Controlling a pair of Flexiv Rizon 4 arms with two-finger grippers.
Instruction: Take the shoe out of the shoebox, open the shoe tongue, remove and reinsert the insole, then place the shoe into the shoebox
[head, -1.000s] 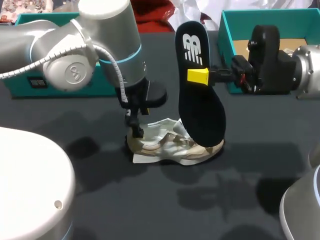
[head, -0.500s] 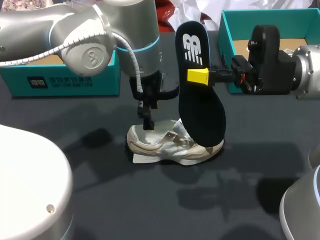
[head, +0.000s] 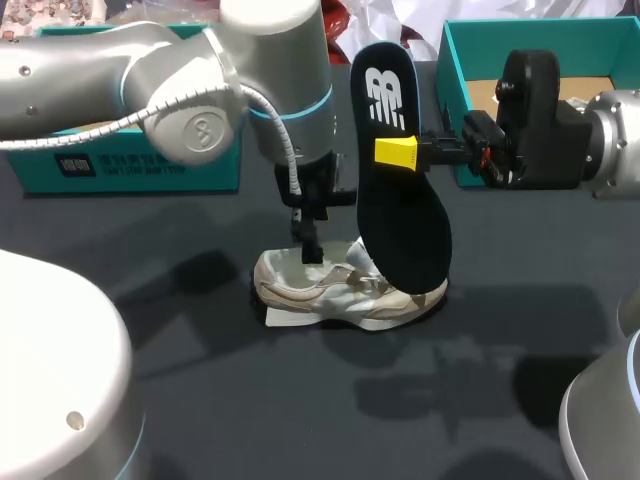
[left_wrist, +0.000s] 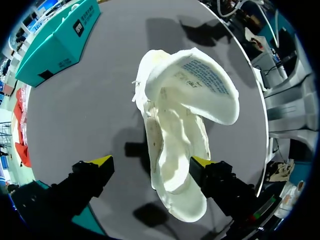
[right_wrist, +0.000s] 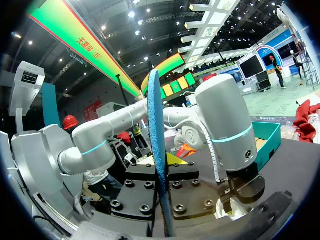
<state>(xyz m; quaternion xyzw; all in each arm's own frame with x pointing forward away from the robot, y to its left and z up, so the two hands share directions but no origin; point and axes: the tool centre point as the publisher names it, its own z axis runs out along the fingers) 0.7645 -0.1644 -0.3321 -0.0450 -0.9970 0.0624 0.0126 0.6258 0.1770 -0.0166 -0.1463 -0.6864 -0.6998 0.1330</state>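
A beige and white shoe (head: 345, 290) stands upright on the dark table, its opening and pulled-back tongue facing my left gripper (head: 310, 245). That gripper hangs just above the shoe's heel end. In the left wrist view the gripper (left_wrist: 151, 162) is open, its yellow tips apart on either side of the shoe (left_wrist: 175, 150) below, holding nothing. My right gripper (head: 397, 152) is shut on the black insole (head: 400, 210), held upright with its toe end down by the shoe. In the right wrist view the insole (right_wrist: 157, 150) stands edge-on between the fingers of that gripper (right_wrist: 161, 170).
A teal shoebox (head: 455, 75) stands open at the back right, behind my right arm. A second teal box part (head: 150, 170) sits at the back left, behind my left arm. Dark table stretches in front of the shoe.
My left gripper has moved right, toward the insole. The right gripper and the insole have stayed put.
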